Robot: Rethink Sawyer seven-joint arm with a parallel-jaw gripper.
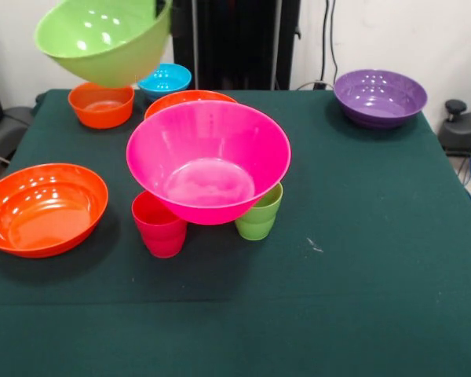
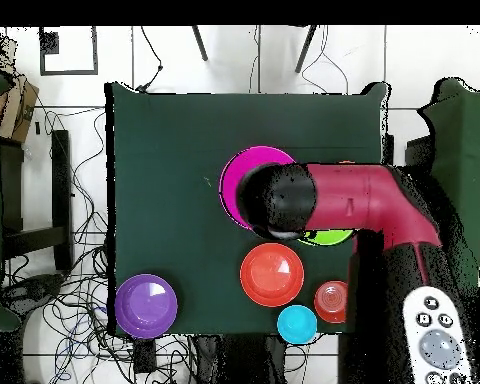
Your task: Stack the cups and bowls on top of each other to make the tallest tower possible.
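The big shiny pink plastic bowl (image 1: 208, 161) is sitting empty on small plastic cups. The gripper is gripping the tilted green plastic bowl (image 1: 104, 39).

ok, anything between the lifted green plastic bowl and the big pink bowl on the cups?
Nothing visible. The glossy green plastic bowl hangs in the air off to one side; the large pink plastic bowl sits open and empty.

Robot arm (image 2: 359, 200): thick red tube w/ black rounded joint cap; white-grey button panel on black lower link.
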